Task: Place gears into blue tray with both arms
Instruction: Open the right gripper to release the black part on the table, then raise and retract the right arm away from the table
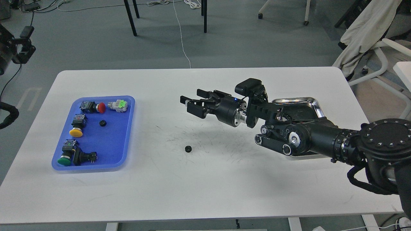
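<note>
One small black gear [188, 148] lies on the white table's middle, apart from everything. A second gear [102, 123] rests inside the blue tray [112, 144] at the left of the table. My right gripper [193, 102] hovers above the table, up and slightly right of the loose gear, open, with nothing between its fingers. The right arm reaches in from the lower right. My left gripper [25, 45] is off the table at the far left edge, dark and small, so its state is unclear.
The blue tray also holds several pushbutton switches, with red [101, 107], yellow [75, 132] and green [64, 160] caps. A shiny steel tray [313, 102] sits at the right, partly behind my right arm. Chairs and cables stand beyond the table.
</note>
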